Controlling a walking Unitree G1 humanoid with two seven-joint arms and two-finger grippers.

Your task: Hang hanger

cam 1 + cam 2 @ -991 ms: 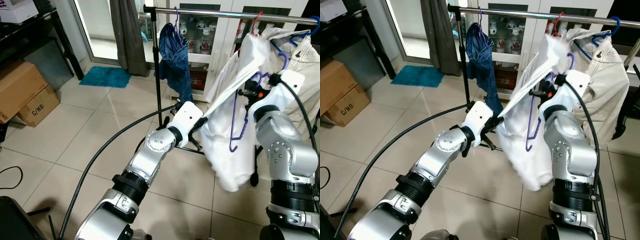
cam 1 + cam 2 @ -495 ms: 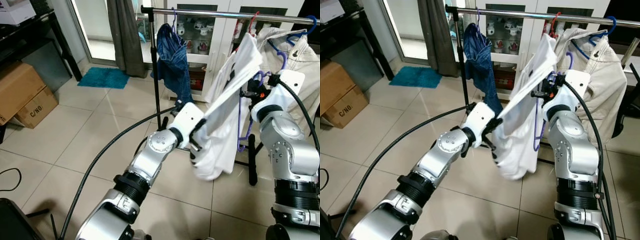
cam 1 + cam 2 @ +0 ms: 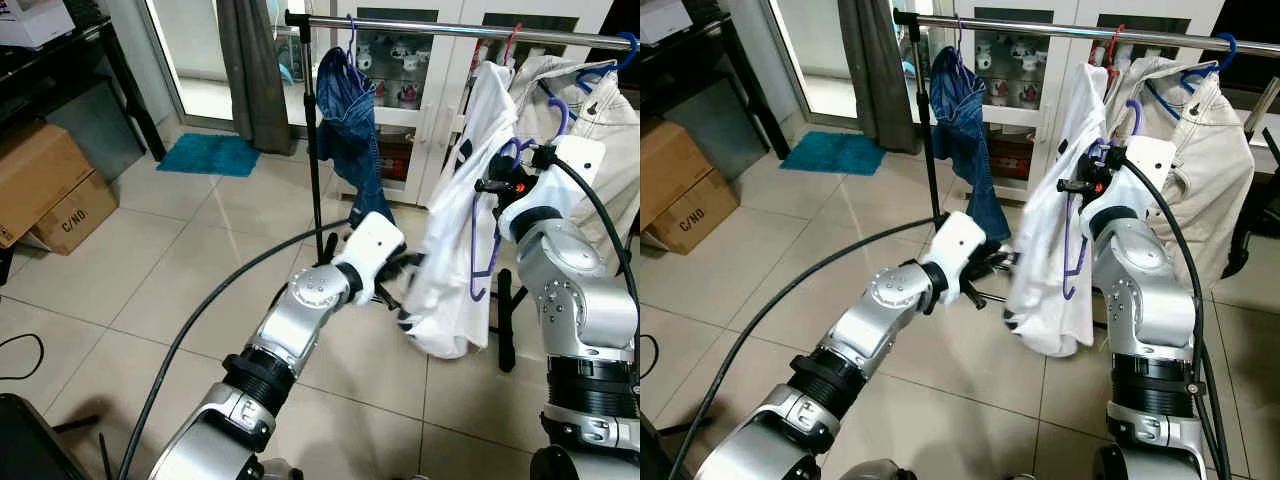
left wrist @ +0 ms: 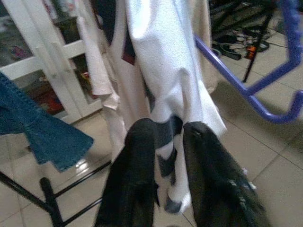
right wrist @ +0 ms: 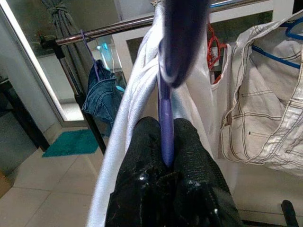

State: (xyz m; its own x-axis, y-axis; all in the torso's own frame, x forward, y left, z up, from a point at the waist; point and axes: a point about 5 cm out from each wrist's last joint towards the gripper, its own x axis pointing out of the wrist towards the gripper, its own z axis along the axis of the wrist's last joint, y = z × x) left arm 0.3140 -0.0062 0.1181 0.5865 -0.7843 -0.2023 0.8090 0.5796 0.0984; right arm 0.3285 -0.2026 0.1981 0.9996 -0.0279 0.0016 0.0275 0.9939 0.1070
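Note:
A purple hanger (image 3: 472,255) carries a white shirt (image 3: 450,270). My right gripper (image 5: 166,127) is shut on the hanger's neck just under its hook. The hook (image 3: 557,108) sits below the metal rail (image 3: 450,28), in front of a beige jacket (image 3: 600,110). The shirt hangs almost straight down. My left gripper (image 3: 400,275) is low at the shirt's left edge; in the left wrist view its fingers (image 4: 137,156) stand apart, open, with the shirt's hem (image 4: 165,142) in the gap.
Blue jeans (image 3: 350,130) hang at the rail's left end by the rack pole (image 3: 312,150). Behind it are a white cabinet (image 3: 420,80) and a curtain (image 3: 250,70). Cardboard boxes (image 3: 40,180), a teal mat (image 3: 210,155) and a black cable (image 3: 200,320) lie to the left.
The shirt was stretched out toward my left gripper; now it has swung back and hangs nearly straight. My left gripper has loosened and sits a little lower. My right gripper still holds the hanger.

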